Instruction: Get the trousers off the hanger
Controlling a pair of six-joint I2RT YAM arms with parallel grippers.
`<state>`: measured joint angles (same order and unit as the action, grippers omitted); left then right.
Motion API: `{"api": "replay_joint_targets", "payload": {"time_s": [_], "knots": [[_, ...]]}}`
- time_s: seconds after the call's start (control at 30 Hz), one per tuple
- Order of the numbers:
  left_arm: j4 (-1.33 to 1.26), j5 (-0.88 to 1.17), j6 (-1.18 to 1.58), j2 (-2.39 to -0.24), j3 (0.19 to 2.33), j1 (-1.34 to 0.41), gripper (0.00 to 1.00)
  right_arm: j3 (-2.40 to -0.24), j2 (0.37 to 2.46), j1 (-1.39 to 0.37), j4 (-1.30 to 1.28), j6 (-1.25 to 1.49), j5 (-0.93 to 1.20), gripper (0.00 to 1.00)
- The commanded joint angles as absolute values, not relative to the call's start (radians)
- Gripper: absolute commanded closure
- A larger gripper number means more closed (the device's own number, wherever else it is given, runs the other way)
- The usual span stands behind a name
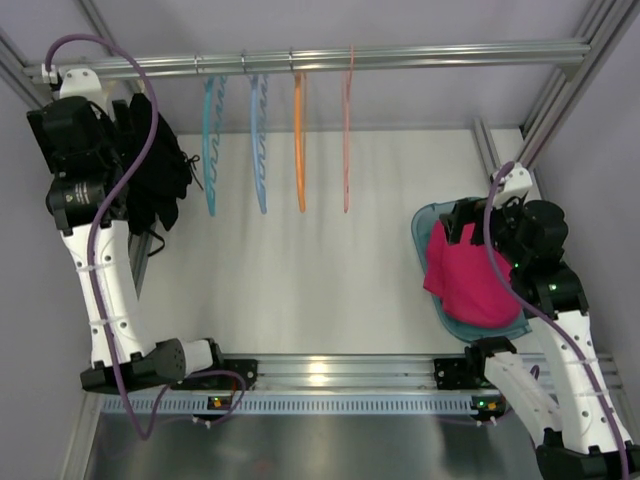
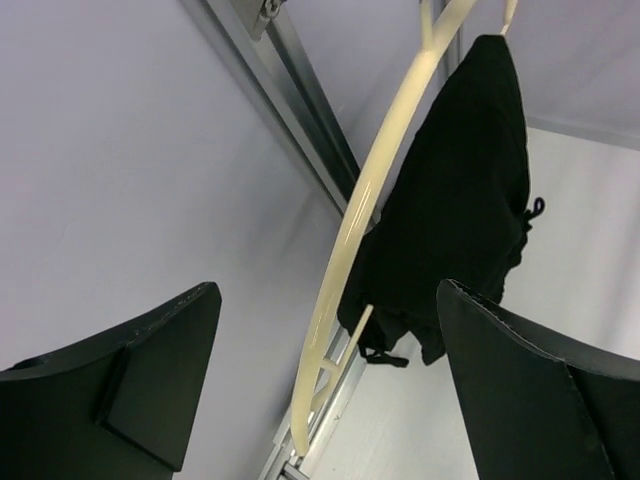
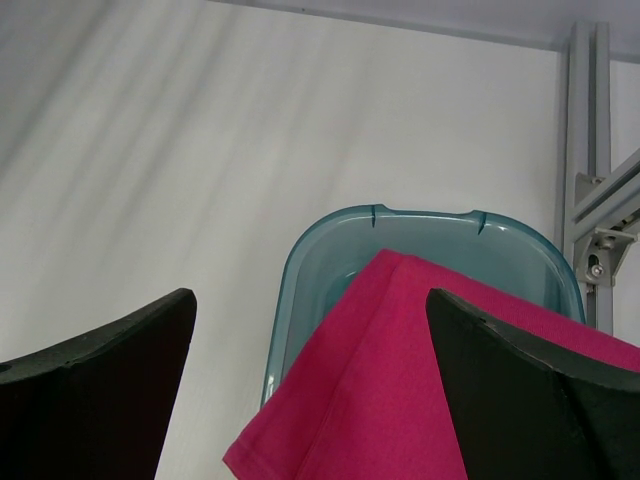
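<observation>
Black fabric: the trousers (image 2: pixel 460 200), draped over the cream plastic hanger (image 2: pixel 370 190) at the far left end of the metal rail (image 1: pixel 400 55), close to the left wall. The garment hangs in loose folds, a drawstring showing at one edge. Left end effector (image 2: pixel 325 297): jaws spread wide, holding nothing, raised toward the hanger, whose curved arm shows beyond the gap between the fingers; contact cannot be told. Right end effector (image 3: pixel 310 295): likewise wide open and empty, poised over a teal basin (image 3: pixel 330 250) at the right of the table (image 1: pixel 300 290), with a magenta cloth (image 3: pixel 400 390) lying across it. Other items on the rail: two light-blue hangers (image 1: pixel 210 150), one orange hanger (image 1: pixel 300 140), one pale pink hanger (image 1: pixel 348 130), all bare. Step in hand, by judgement: approach, nothing gripped yet. The next move calls for shifting onto the black cloth, closing on a fold rather than the plastic, then drawing it off the hanger. Markings: no brand, label or writing legible.
</observation>
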<state>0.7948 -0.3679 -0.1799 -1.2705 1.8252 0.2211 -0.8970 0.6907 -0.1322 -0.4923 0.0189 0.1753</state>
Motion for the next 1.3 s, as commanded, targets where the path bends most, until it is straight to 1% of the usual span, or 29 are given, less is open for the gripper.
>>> {"api": "replay_joint_targets", "payload": {"time_s": [0.0, 0.07, 0.1, 0.13, 0.27, 0.37, 0.43, 0.57, 0.77, 0.9, 0.97, 1.07, 1.2, 1.27], "knots": [[0.723, -0.249, -0.222, -1.287, 1.875, 0.267, 0.05, -0.897, 0.661, -0.121, -0.433, 0.011, 0.189, 0.01], [0.745, -0.098, -0.203, -1.289, 1.879, 0.326, 0.05, -0.896, 0.644, -0.121, -0.433, 0.011, 0.186, 0.01], [0.753, 0.017, -0.183, -1.292, 1.881, 0.401, 0.06, -0.894, 0.638, -0.123, -0.433, -0.023, 0.187, 0.01], [0.759, 0.056, -0.183, -1.299, 1.885, 0.425, 0.07, -0.894, 0.626, -0.121, -0.431, -0.026, 0.189, 0.01], [0.814, 0.126, -0.202, -1.342, 1.927, 0.452, 0.09, -0.890, 0.607, -0.123, -0.437, -0.037, 0.192, 0.01], [0.828, 0.253, -0.202, -1.368, 1.942, 0.500, 0.11, -0.891, 0.611, -0.121, -0.439, -0.035, 0.190, 0.01], [0.857, 0.288, -0.190, -1.396, 1.954, 0.520, 0.15, -0.893, 0.614, -0.121, -0.436, -0.032, 0.193, 0.01], [0.879, 0.392, -0.158, -1.436, 1.960, 0.569, 0.17, -0.890, 0.609, -0.121, -0.437, -0.029, 0.192, 0.01], [0.876, 0.482, -0.166, -1.460, 1.939, 0.580, 0.19, -0.877, 0.591, -0.123, -0.446, -0.038, 0.190, 0.01], [0.850, 0.538, -0.160, -1.473, 1.913, 0.584, 0.29, -0.877, 0.594, -0.121, -0.445, -0.037, 0.189, 0.01], [0.809, 0.552, -0.141, -1.473, 1.893, 0.584, 0.31, -0.876, 0.592, -0.121, -0.442, -0.034, 0.189, 0.01], [0.784, 0.552, -0.097, -1.491, 1.890, 0.586, 0.45, -0.871, 0.588, -0.121, -0.442, -0.031, 0.187, 0.01], [0.737, 0.568, -0.060, -1.486, 1.872, 0.586, 0.47, -0.867, 0.592, -0.121, -0.436, -0.023, 0.186, 0.01], [0.726, 0.558, -0.045, -1.491, 1.867, 0.586, 0.50, -0.868, 0.595, -0.121, -0.437, -0.015, 0.190, 0.01]]}}
